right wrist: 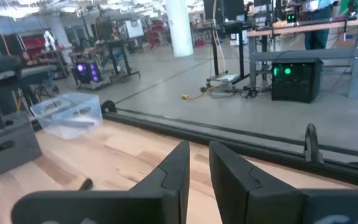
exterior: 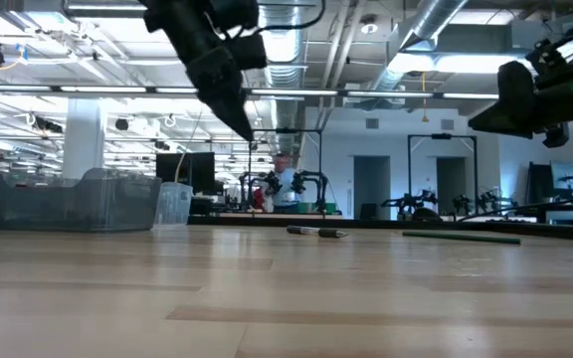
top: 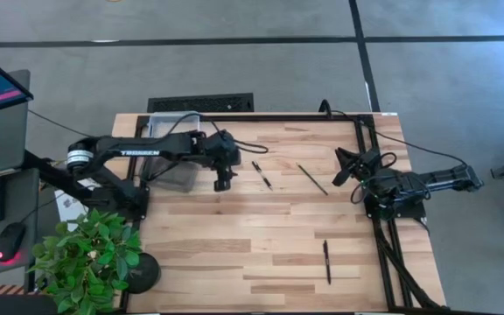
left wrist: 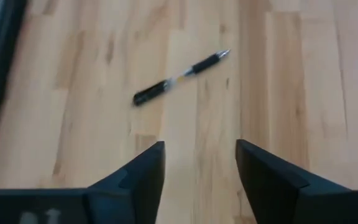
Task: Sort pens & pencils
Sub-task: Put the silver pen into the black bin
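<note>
A black pen (top: 262, 174) lies flat on the wooden table just right of my left gripper (top: 224, 179). In the left wrist view the pen (left wrist: 179, 78) lies ahead of the open fingers (left wrist: 199, 163), which hang above the table with nothing between them. A thin dark pencil (top: 312, 179) lies flat farther right, and a second pen (top: 326, 261) lies near the front right. My right gripper (right wrist: 198, 165) waits at the table's right side, level above the table, with only a narrow slit between its fingers and nothing in it.
Two clear plastic bins (top: 171, 128) (top: 175, 171) stand at the table's far left, behind my left arm. A black frame rail (top: 367, 149) runs along the right side. A potted plant (top: 86, 254) stands at the front left corner.
</note>
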Controlling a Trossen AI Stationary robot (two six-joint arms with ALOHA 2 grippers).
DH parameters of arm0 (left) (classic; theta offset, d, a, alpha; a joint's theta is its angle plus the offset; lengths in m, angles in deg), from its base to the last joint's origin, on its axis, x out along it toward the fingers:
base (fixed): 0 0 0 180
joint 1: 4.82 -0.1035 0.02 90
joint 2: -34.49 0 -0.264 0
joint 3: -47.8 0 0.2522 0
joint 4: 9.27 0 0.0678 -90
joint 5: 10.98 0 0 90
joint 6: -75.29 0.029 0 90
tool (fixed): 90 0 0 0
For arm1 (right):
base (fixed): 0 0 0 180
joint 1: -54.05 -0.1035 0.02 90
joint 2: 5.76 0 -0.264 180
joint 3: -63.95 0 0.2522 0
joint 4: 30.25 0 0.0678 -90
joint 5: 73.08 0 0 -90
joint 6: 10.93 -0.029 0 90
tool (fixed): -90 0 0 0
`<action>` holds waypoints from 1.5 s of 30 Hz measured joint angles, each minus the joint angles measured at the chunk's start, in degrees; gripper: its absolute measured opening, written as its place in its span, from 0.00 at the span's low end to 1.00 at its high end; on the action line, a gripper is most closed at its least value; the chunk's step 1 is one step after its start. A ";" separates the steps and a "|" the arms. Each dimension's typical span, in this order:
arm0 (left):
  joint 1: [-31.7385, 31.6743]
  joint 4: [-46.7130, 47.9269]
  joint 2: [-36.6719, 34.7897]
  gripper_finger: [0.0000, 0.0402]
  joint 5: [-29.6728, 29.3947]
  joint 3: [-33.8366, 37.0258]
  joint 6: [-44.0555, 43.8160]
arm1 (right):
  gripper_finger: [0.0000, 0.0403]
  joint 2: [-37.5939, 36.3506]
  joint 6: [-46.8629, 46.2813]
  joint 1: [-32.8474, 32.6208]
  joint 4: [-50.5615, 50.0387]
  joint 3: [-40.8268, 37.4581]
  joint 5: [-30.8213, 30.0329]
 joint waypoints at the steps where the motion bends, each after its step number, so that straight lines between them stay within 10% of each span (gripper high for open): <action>1: -0.02 -1.87 0.91 0.50 1.16 0.00 1.17 | 0.20 0.12 0.00 0.00 0.02 0.00 0.02; 16: -0.33 -17.88 15.66 0.72 -3.08 -6.30 18.72 | 0.20 0.72 0.01 0.07 -0.01 0.00 -0.01; 30: -1.09 1.10 29.55 0.72 1.85 -22.51 24.31 | 0.20 0.72 -0.92 0.04 -0.01 0.00 0.01; 45: -3.16 2.40 33.91 0.72 1.29 -23.80 23.18 | 0.20 0.96 -0.98 -0.02 0.02 0.00 0.22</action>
